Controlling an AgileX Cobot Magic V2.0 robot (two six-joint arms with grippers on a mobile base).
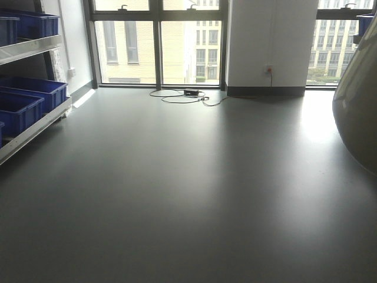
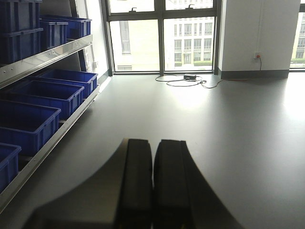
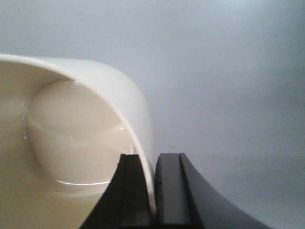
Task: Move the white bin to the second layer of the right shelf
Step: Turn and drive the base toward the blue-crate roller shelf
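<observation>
Grips the white bin [image 3: 86, 124] by its rim with the right jaws: one dark pad [image 3: 133, 191] inside the tub, the other outside, closed tight on the thin wall. Holds it tipped, with the glossy inside and rounded base facing the wrist lens, left of the jaws. Loses the tub's left and lower parts past the frame. Shows only a blurred grey surface beyond the jaws, too soft to name.

From the front, catches just a curved off-white slice of the bin [image 1: 358, 118] at the right edge, above the grey floor [image 1: 177, 194], with neither arm visible there.

Keeps the left jaws pressed together on nothing, pads [image 2: 138, 181] meeting along one seam over bare floor. Left of these jaws, finds blue crates [image 2: 52, 93] in rows on a metal shelf [image 2: 47, 53], the nearest cropped. Far ahead of them, makes out windows [image 2: 186, 38] and a loose cable [image 2: 183, 78] on the floor, its small box too tiny to identify.
</observation>
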